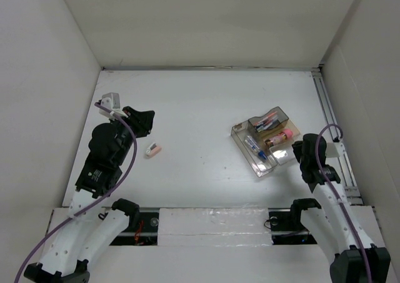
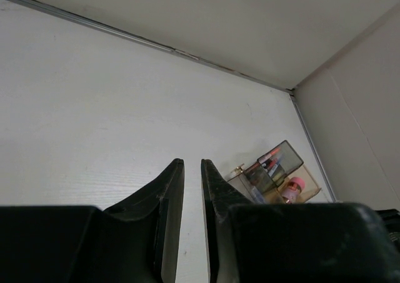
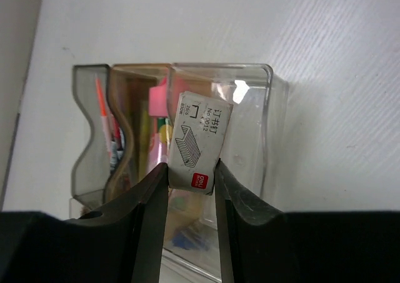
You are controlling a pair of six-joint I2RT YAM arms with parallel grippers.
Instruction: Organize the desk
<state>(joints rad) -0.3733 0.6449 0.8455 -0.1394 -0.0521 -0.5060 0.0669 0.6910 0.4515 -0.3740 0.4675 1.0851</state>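
Observation:
The white desk (image 1: 206, 102) holds a clear compartment organizer (image 1: 245, 132) at the right, with pens and a pink-capped item inside. My right gripper (image 1: 299, 153) is at its near right corner, shut on a white staple box (image 3: 199, 142), which it holds just above the organizer's clear end compartment (image 3: 275, 108). My left gripper (image 1: 147, 122) is at the left of the desk, slightly open and empty. Its fingers (image 2: 169, 189) hover over bare desk. A small pink-and-white eraser (image 1: 152, 149) lies just to its near right.
White walls enclose the desk on three sides. A metal rail (image 1: 331, 127) runs along the right edge, close to my right arm. The organizer also shows far off in the left wrist view (image 2: 278, 161).

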